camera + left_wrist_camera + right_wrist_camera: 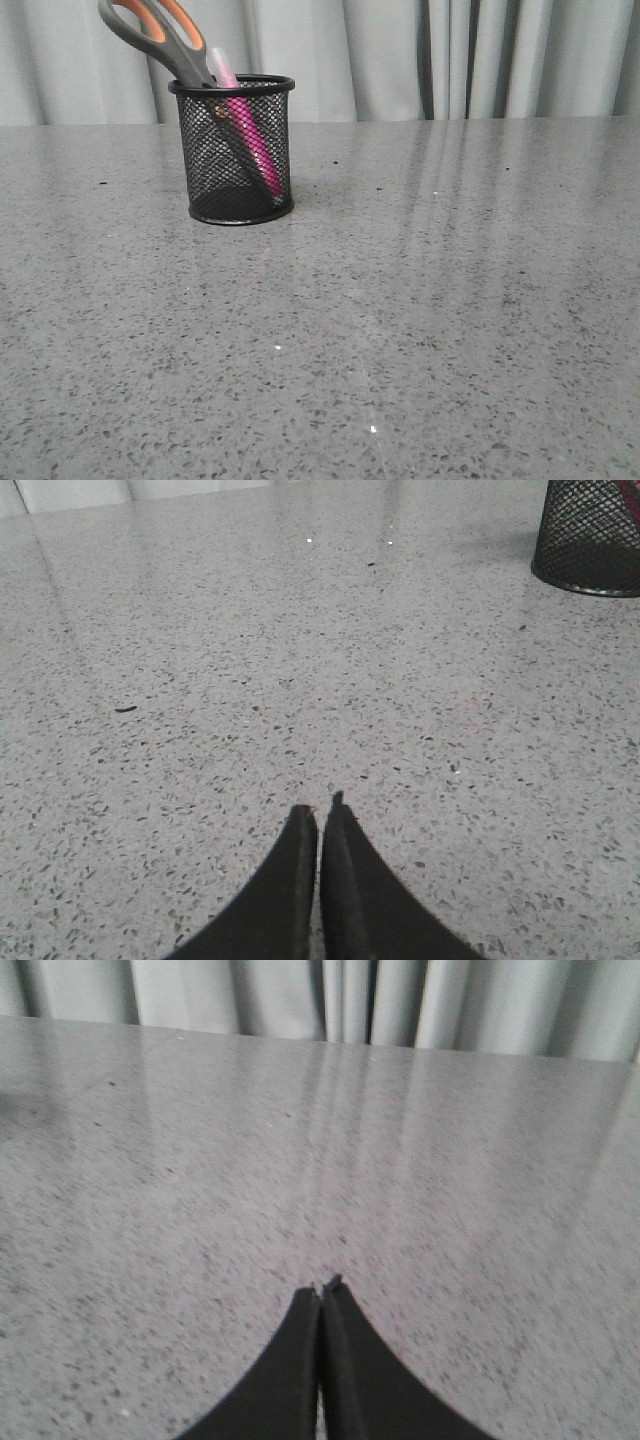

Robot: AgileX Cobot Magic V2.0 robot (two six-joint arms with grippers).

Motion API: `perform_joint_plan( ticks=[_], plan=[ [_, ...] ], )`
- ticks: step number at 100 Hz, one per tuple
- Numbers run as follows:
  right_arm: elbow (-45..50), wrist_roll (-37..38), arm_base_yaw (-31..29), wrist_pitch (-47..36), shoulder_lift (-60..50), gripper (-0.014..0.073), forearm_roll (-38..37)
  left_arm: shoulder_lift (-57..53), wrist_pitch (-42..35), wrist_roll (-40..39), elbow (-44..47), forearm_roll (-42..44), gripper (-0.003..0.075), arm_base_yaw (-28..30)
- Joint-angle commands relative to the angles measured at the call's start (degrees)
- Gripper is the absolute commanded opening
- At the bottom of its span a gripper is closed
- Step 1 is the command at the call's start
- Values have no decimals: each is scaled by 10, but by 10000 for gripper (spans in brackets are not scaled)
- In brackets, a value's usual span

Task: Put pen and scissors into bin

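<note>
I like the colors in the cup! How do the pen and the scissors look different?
The pen is slim and bright pink with a pale cap; the scissors have chunky grey handles lined in orange. The pen sits almost fully inside the bin, only its cap poking above the rim, while the scissors' handles stick far out. Both lean to the left in the same black mesh bin.

A grey speckled stone table (420,330) spans the front view; pale pleated curtains (480,55) hang behind it.

bin (238,150) far left on table (420,330), scissors (155,32) jutting above rim
</note>
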Motion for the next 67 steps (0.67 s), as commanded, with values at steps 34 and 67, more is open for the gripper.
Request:
perform_joint_plan(
  ticks=[34, 67],
  plan=[
    [8, -11, -10, 66, -44, -50, 3, 7, -41, -6, 24, -3, -19, 2],
    [8, -11, -10, 66, -44, -50, 3, 7, -41, -6, 24, -3, -19, 2]
  ],
)
